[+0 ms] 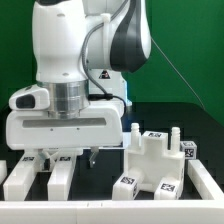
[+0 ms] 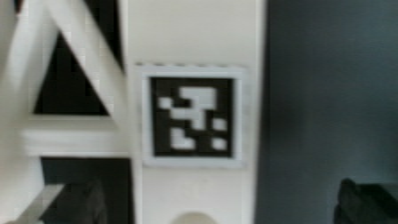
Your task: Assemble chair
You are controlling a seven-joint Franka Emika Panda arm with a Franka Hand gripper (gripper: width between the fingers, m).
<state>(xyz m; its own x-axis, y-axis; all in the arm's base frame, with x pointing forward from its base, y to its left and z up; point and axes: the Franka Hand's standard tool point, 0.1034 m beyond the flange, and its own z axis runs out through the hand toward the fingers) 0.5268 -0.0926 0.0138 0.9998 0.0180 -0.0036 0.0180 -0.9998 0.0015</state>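
well, the claw [image 1: 72, 156] hangs wide open and empty just above a white leg bar [image 2: 196, 40] at the exterior view's left; it seems centred, so descend straight and close squarely across it.

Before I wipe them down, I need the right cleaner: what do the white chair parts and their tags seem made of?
White chair parts: likely rigid plastic, matte; uniform white, crisp blocky edges, no grain. Tag on the white bar: probably a printed sticker, flat and matte, lying flush. Paper or vinyl, I cannot tell.
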